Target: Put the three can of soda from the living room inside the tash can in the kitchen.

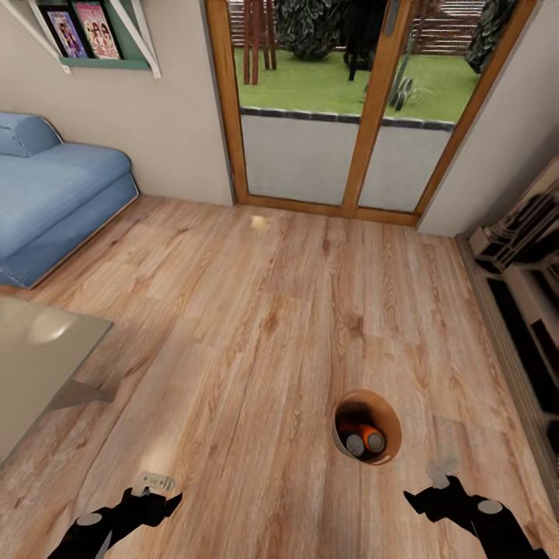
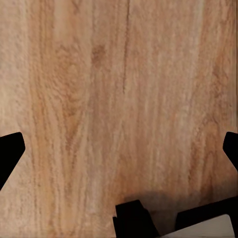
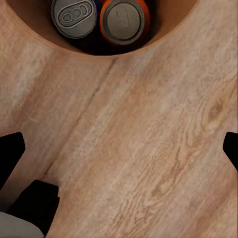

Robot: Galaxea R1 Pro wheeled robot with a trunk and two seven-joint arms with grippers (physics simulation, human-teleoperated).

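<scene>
The tash can stands on the light wood plank floor of the living room, just ahead of my right gripper. Its brown-orange inside holds cans of soda standing close together: one silver top beside an orange-bodied can. From the head view two silver tops show, with more orange behind them; I cannot tell whether that is a third can. My right gripper is open over bare floor beside the rim. My left gripper is open above bare planks, holding nothing.
A blue sofa lies at the far left and a glass low table at the left edge. Wood-framed glass doors stand ahead. A pale shelving unit lines the right side. A small pale spot marks the floor.
</scene>
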